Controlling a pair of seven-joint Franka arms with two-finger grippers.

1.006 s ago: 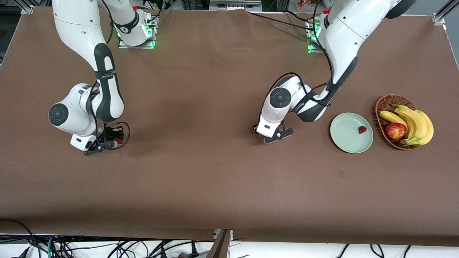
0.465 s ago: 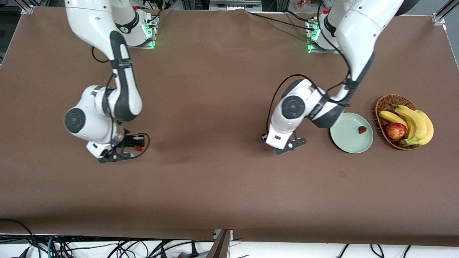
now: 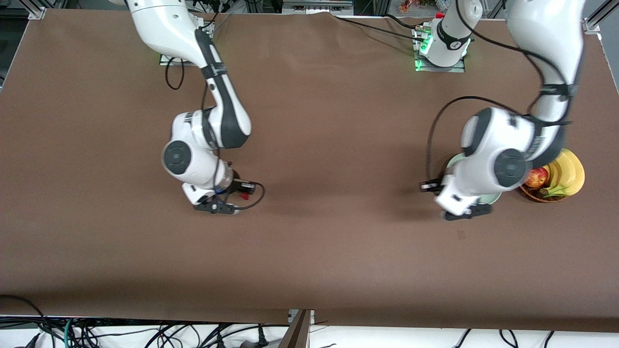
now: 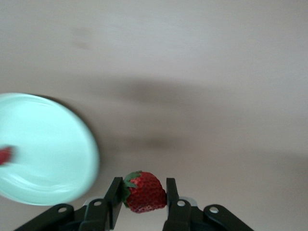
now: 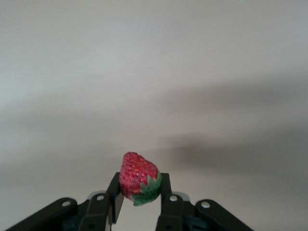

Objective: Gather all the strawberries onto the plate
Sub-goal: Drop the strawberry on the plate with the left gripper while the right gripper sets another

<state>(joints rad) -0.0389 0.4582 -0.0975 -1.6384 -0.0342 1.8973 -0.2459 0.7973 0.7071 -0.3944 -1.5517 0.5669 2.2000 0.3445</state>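
Red seeded strawberries [image 4: 143, 193] pinched, mint plate [image 4: 57, 163]

Three strawberries, red with green tops. One strawberry [image 4: 144, 192] is clamped between the left gripper's [image 4: 143, 199] fingers, held in the air beside the plate's rim. A second strawberry [image 5: 138, 178] is clamped in the right gripper [image 5: 139, 195], over bare table mid-span. A third berry [image 4: 5, 155] lies in the plate [image 4: 43, 149], blurred. Plate: round, shallow, pale mint-green, flat on the table toward the left arm's end
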